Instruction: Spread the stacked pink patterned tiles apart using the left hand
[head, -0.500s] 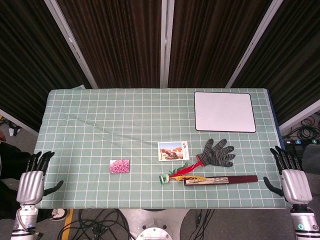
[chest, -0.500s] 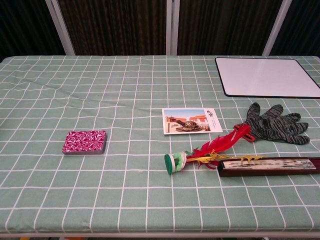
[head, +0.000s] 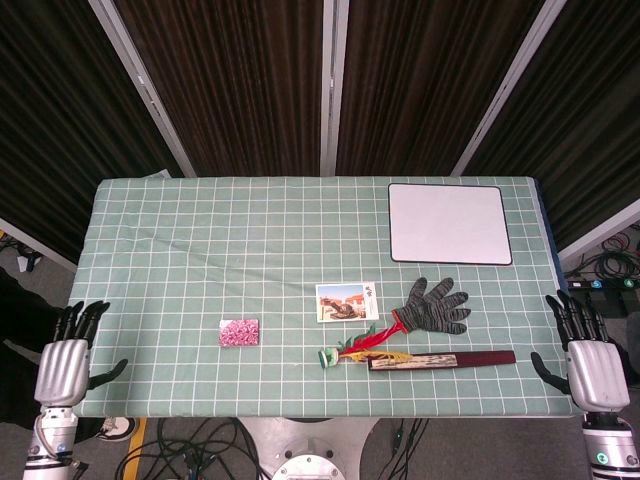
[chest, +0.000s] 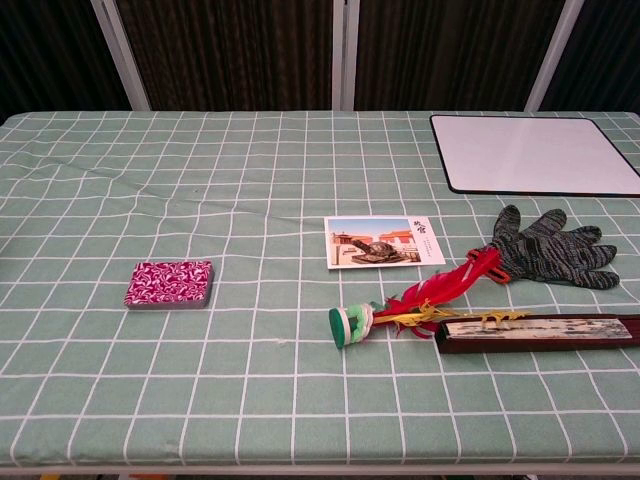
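The left hand (head: 62, 366) is seen in the head view off the table's left front corner, back of the hand upward, its dark fingers (head: 78, 318) spread and extended forward, nothing held; it is well apart from the tiles and is not shown in the chest view. The table (head: 200, 240) is covered by a green cloth with a white grid, slightly wrinkled toward the left. The tiles (chest: 169, 284) are found on the left part of the cloth near the front edge, as a neat rectangular stack with a pink and white swirled pattern on top and thin grey edges. To their right a glossy postcard (chest: 383, 242) is laid flat. In front of it a shuttlecock (chest: 410, 304) is laid on its side, with a green and white round base and red and yellow feathers touching the fan. A folded fan (chest: 540, 332), long and narrow with dark ribs and a pale face, is placed along the front right. Behind it a grey knitted glove (chest: 553, 248) is spread flat. A white board (chest: 532, 153) with a black rounded rim is set at the far right. The right hand (head: 594, 366) is held off the right front corner, fingers (head: 572, 315) open and empty.
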